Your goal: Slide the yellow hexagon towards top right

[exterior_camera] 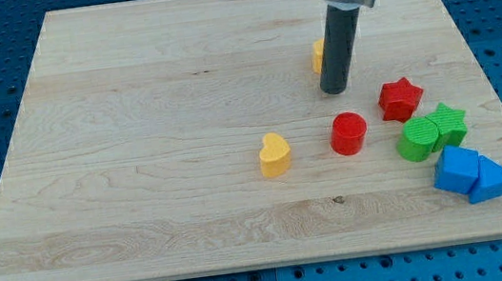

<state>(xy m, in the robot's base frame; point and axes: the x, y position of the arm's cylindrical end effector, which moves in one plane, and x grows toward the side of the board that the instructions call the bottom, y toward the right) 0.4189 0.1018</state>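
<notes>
The yellow hexagon [317, 55] lies on the wooden board [134, 126] in the upper right part, mostly hidden behind my rod; only its left edge shows. My tip [335, 90] rests on the board just below and right of that block, touching it or very close. A yellow heart [274, 154] lies near the board's middle, well to the lower left of my tip.
A red cylinder [349, 133] lies below my tip. A red star [400, 98] lies to the right. A green cylinder [416, 139] and a green star [447, 123] touch. Two blue blocks [456, 169] [490, 179] sit near the board's lower right edge.
</notes>
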